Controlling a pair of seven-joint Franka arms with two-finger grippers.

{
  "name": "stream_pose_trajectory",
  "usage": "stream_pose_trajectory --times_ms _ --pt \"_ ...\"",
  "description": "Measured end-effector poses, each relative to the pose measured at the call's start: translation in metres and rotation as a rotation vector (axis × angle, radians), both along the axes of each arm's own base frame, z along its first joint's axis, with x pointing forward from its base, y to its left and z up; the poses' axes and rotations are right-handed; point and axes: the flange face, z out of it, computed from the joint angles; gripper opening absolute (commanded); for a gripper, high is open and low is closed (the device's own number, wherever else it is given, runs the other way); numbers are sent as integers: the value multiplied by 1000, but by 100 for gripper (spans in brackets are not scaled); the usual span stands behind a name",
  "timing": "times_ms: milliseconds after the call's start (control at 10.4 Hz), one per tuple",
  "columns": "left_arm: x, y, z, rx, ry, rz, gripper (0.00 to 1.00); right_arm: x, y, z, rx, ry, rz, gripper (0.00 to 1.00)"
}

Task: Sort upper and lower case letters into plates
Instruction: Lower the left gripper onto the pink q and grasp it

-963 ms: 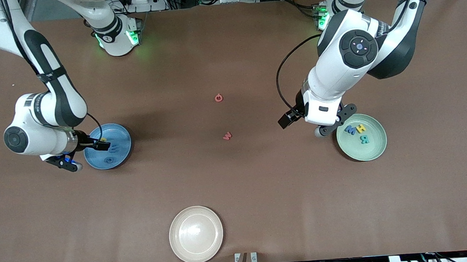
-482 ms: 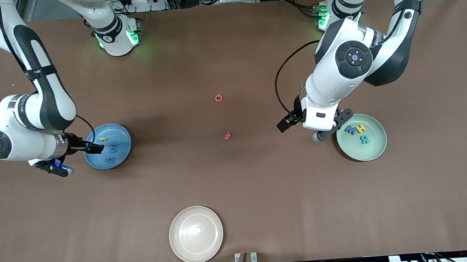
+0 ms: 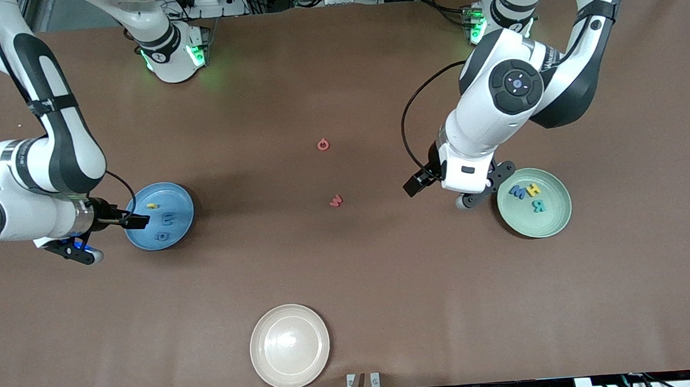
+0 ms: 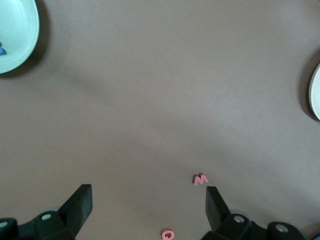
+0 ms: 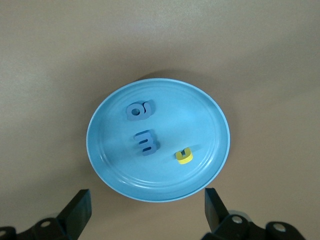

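Letters: tiny flat red w (image 3: 336,201) lies flat on the table; both grippers' jaws spread wide

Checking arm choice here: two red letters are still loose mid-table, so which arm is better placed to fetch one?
Probably left. The left gripper, jaws open, faces the red w and red Q; the right gripper, also open, is over the blue plate.
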Motion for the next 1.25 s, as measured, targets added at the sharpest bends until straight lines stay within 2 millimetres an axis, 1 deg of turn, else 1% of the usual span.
stream_pose_trajectory --times_ms 385,674,963,1060,1252 --pt "4 -10 -12 -18 -13 38 100 0 1 0 1 0 2 100" --pt "3 -16 -13 -49 -9 52 100 0 2 0 1 0 3 100" --pt "-3 -31 -18 -59 -5 87 100 0 3 0 2 -1 5 100" --pt "-1 -36 -22 -70 -14 109 100 0 3 1 2 -1 6 100" --pt "-3 -52 -36 -88 -21 135 100 1 3 1 2 -2 6 100"
